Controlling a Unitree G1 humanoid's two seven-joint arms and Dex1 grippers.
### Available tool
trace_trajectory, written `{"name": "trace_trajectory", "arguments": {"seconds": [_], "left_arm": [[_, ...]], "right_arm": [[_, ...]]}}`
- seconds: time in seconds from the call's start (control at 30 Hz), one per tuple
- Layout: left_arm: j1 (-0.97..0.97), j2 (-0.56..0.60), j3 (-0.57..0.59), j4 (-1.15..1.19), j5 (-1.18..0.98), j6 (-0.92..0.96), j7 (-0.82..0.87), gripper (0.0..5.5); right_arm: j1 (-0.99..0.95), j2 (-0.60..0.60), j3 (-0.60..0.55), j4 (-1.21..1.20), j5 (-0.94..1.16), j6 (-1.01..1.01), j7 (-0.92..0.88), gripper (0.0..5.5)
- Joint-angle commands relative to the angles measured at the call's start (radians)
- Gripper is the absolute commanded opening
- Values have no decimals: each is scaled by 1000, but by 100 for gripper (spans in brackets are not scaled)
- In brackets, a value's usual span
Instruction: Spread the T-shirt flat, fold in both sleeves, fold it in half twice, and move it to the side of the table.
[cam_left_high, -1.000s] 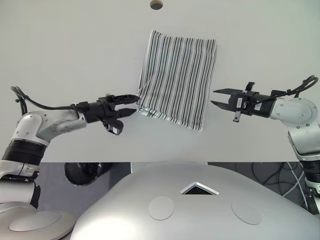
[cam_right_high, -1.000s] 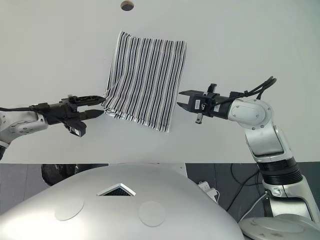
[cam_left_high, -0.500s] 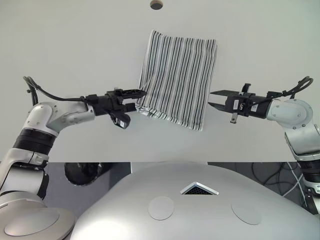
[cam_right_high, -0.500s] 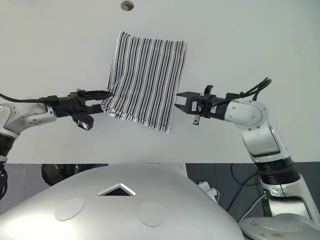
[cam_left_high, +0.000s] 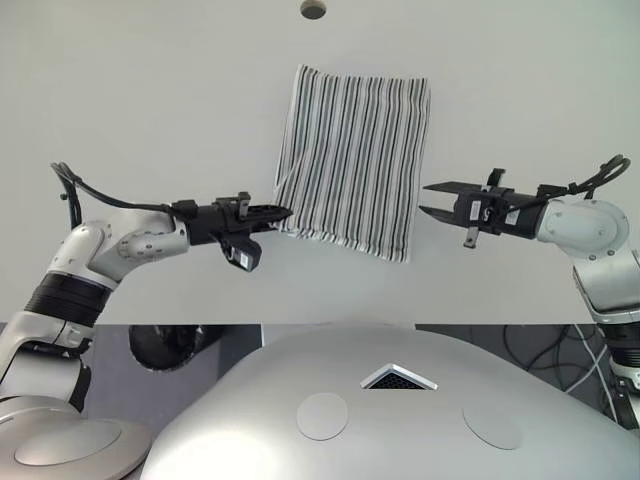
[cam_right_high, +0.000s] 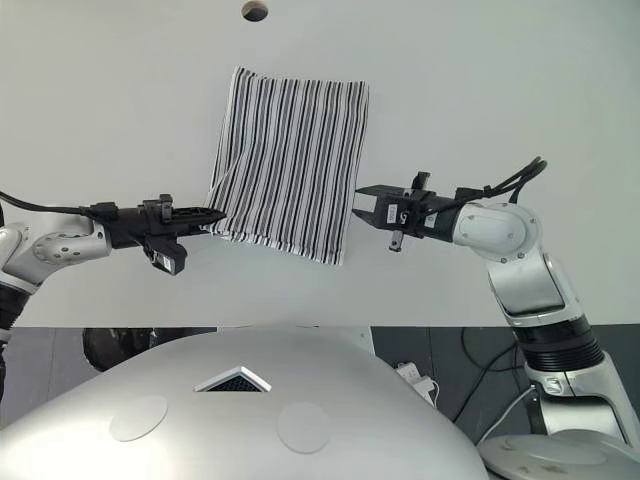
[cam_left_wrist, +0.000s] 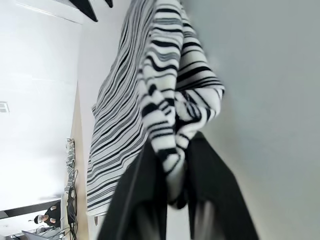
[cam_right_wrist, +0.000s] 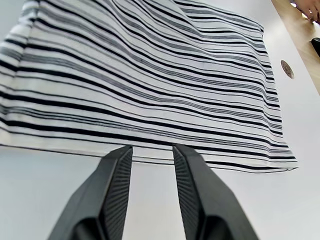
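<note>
Left gripper (cam_left_high: 280, 212) is being held clenched on the near left corner of the folded T-shirt (cam_left_high: 355, 160), and in the left wrist view (cam_left_wrist: 175, 165) striped cloth is being pinched and bunched between its two dark fingers. From this gripper the rest of the shirt is being seen ahead and off to its right, lying flat on the pale table (cam_left_high: 150, 100) as a neat striped rectangle. The right gripper (cam_left_high: 423, 197) is being held released, its fingers parted with nothing between them. It is being pointed at the shirt's right edge, toward the near right corner. That edge is lying just ahead of its fingertips in the right wrist view (cam_right_wrist: 152, 150), and whether it is being touched cannot be told. A round hole (cam_left_high: 313, 9) in the table is being shown beyond the shirt's far edge, well apart from both grippers.
</note>
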Motion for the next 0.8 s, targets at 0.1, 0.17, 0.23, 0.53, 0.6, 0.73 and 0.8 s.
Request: {"name": "trace_trajectory", "arguments": {"seconds": [0.1,0.17,0.23,0.53,0.6,0.73,0.8], "left_arm": [[58,16,3,-64,-58,49,-56,17],[83,25,11,-86,-72,58,-69,17],[99,25,18,-98,-76,67,-76,17],[120,-10,37,-133,-66,113,-76,17],[120,-16,39,-134,-60,118,-75,17],[118,-23,42,-135,-54,120,-73,17],[117,-28,43,-134,-50,116,-70,17]], "right_arm": [[300,-119,-167,-155,-50,-184,1,151],[408,-137,-185,-206,-100,-207,2,182],[482,-150,-168,-228,-179,-224,-2,225],[432,-126,-21,-228,-395,-198,-15,296],[398,-118,-4,-209,-417,-193,-27,296],[310,-81,57,-176,-464,-185,-42,296],[248,-55,102,-123,-511,-193,-58,296]]}}
